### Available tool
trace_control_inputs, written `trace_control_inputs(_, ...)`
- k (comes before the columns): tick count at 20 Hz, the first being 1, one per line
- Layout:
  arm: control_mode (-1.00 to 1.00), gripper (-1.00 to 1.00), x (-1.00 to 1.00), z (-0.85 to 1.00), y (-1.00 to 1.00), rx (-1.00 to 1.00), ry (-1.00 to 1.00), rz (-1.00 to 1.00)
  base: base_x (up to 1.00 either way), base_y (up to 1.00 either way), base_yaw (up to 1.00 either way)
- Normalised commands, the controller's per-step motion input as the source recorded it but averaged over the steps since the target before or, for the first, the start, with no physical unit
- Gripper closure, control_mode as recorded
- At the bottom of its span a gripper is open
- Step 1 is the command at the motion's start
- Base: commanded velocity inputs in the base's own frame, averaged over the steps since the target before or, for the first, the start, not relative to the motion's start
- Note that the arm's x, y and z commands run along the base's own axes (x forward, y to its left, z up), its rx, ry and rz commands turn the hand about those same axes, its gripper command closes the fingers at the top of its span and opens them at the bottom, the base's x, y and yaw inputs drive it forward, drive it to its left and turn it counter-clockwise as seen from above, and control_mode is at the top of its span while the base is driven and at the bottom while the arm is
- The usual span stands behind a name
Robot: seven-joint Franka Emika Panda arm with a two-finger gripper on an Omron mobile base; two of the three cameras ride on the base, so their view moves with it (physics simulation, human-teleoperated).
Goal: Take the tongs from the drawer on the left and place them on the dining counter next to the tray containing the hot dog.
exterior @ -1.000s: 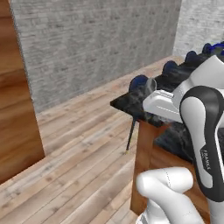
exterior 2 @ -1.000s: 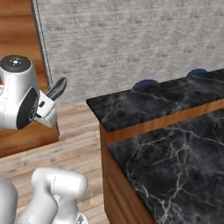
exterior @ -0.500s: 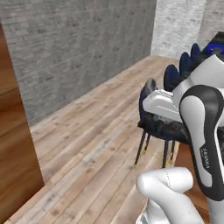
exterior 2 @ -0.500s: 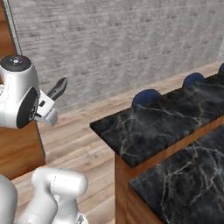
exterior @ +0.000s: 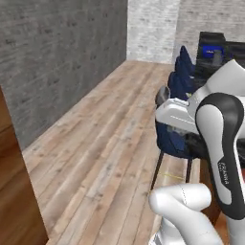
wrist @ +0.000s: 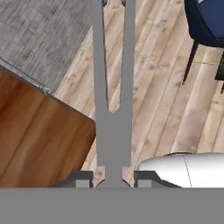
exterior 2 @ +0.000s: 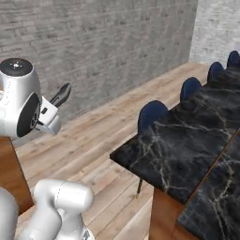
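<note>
Hand view: tool (wrist: 113,178) clamped on the joined end of the tongs (wrist: 113,131), both arms running up-frame over the wood floor (wrist: 153,109). Wood panel (wrist: 39,135) at left, blue chair (wrist: 208,22) at upper right. Right base view: chairs (exterior 2: 152,115) along the black marble tabletop (exterior 2: 187,145).

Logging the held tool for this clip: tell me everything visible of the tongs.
The tongs are slim, flat grey metal: two long straight arms running side by side with a narrow gap between them, merging into one wider joined end. That joined end sits between the gripper's dark fingers, which are shut on it, so the tongs point straight out along the hand. They hang in the air above the wooden plank floor, touching nothing else. Their tips are cut off by the picture's edge.
</note>
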Motion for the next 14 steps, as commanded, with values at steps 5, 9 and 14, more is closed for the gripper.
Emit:
trace_control_inputs(5,1.00,1.00,0.00,0.00,0.00,0.00,0.00,0.00,0.38,0.04,-0.70)
trace_control_inputs(9,1.00,1.00,0.00,0.00,0.00,0.00,0.00,0.00,0.72,0.24,-0.64)
trace_control_inputs(14,1.00,1.00,0.00,0.00,0.00,0.00,0.00,0.00,0.96,1.00,-0.45)
